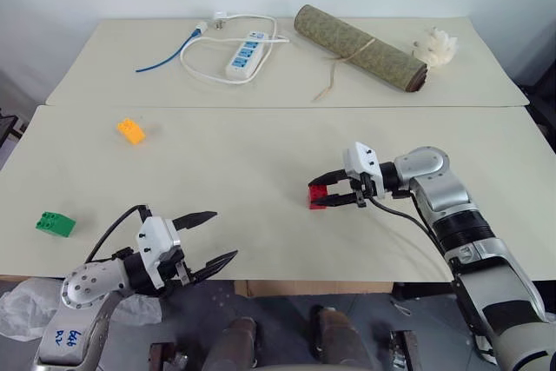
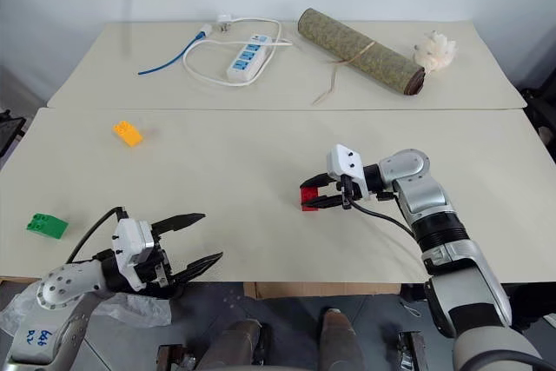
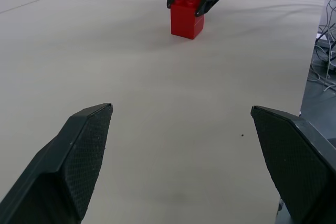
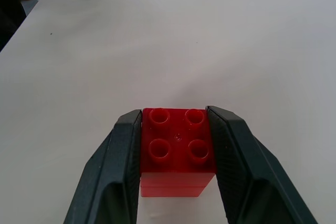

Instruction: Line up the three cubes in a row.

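From the head, the right gripper [image 1: 323,198] is clamped on the red cube [image 1: 316,195], which sits on the table [image 1: 261,171] between its fingertips. The left gripper [image 1: 211,238] is spread wide at the near edge, holding nothing; the green cube [image 1: 55,224] lies well off its outer side, the orange-yellow cube [image 1: 131,130] farther beyond.

The left wrist view has the red cube ahead of the parted fingers [image 3: 79,156].

The right wrist view has both fingers [image 4: 118,161] pressed against the cube's sides, studs up.
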### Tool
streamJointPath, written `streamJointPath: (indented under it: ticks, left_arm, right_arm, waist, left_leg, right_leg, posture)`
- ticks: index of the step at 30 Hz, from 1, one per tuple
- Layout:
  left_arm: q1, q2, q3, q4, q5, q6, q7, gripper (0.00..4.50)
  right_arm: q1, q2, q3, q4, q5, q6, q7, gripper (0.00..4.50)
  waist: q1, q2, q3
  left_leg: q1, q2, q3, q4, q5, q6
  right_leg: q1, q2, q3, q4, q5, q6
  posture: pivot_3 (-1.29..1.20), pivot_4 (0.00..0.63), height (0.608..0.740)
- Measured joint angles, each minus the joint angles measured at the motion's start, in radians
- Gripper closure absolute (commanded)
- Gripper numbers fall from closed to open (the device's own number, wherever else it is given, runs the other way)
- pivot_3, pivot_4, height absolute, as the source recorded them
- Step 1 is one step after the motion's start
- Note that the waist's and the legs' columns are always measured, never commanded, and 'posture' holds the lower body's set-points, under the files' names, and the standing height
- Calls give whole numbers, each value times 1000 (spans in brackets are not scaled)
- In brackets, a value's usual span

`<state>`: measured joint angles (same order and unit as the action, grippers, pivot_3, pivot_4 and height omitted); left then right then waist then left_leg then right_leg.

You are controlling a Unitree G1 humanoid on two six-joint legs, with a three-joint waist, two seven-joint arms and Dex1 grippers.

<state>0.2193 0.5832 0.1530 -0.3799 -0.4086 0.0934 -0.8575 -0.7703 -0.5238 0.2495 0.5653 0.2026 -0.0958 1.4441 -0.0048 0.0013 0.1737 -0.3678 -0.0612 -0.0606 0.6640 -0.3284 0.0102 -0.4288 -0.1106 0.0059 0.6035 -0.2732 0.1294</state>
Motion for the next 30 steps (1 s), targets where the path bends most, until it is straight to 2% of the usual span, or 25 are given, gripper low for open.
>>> streamJointPath:
  ticks: [2, 4, 6, 8, 11, 18, 24, 27, 30]
  left_arm:
    - [1, 0, 1, -1, 0, 1, 7, 0]
    - [0, -2, 5, -1, 0, 2, 18, 0]
    - [-3, -20, 24, 0, 0, 0, 42, 0]
    - [-3, -56, 76, 7, -3, -6, 96, 0]
    - [29, -102, 151, 13, -18, -31, 146, 0]
    - [180, -226, 299, 38, -20, -99, 264, 0]
    - [318, -487, 481, 50, -31, -219, 484, 0]
    - [329, -539, 528, 85, -62, -251, 544, 0]
    - [354, -585, 580, 151, -110, -275, 576, 0]
  right_arm:
    - [0, 13, -6, 14, -2, -21, 0, 3025]
    - [0, 22, -12, 21, -3, -28, -1, 2259]
    - [5, 24, -13, 28, -14, -33, -5, 1756]
    - [12, 24, -25, 29, -13, -60, -6, 966]
    - [12, 25, -76, 21, 26, -109, 4, 66]
    - [115, 22, -214, -117, 238, -91, 84, 66]
    - [275, 28, -216, -206, 325, -122, 93, 66]
    - [276, 56, -213, -208, 338, -180, 96, 66]
    - [292, 35, -166, -207, 351, -283, 104, 66]
  waist:
    - [-2, 0, 0]
    - [-6, 0, 0]
    - [-6, 0, 0]
    - [-6, 0, 0]
    - [-6, 0, 0]
    - [2, -1, 0]
    - [5, -2, 1]
    - [4, -3, 1]
    - [1, -3, 1]
  left_leg:
    - [0, 1, 0, 0, 0, 0]
    - [1, 1, 0, 0, 0, -1]
    - [0, 1, 0, 0, 0, -1]
    - [-1, 1, 0, 0, -1, -1]
    - [-1, 2, 0, 0, -1, -1]
    - [-1, 3, 0, 0, -4, -1]
    - [-1, 4, 1, 2, -6, 1]
    - [1, 4, 2, 2, -6, 0]
    - [1, 4, 2, 2, -8, 2]
  right_leg:
    - [0, 0, 0, 1, 0, 0]
    - [0, 1, 0, 1, 0, -1]
    - [-1, 1, 0, 2, -1, -1]
    - [-2, 1, 0, 3, -1, -1]
    - [-2, 1, 0, 2, -1, -1]
    - [0, 2, -1, -3, -1, -1]
    - [1, 2, 0, -5, -1, -1]
    - [2, 2, 0, -4, -1, -1]
    - [2, 2, 0, -5, -1, -1]
  posture:
    - [0, 150, 740]
    - [0, 150, 740]
    - [0, 150, 740]
    - [0, 150, 740]
    - [0, 150, 740]
    - [0, 150, 740]
    - [0, 150, 740]
    - [0, 150, 740]
    - [0, 150, 740]
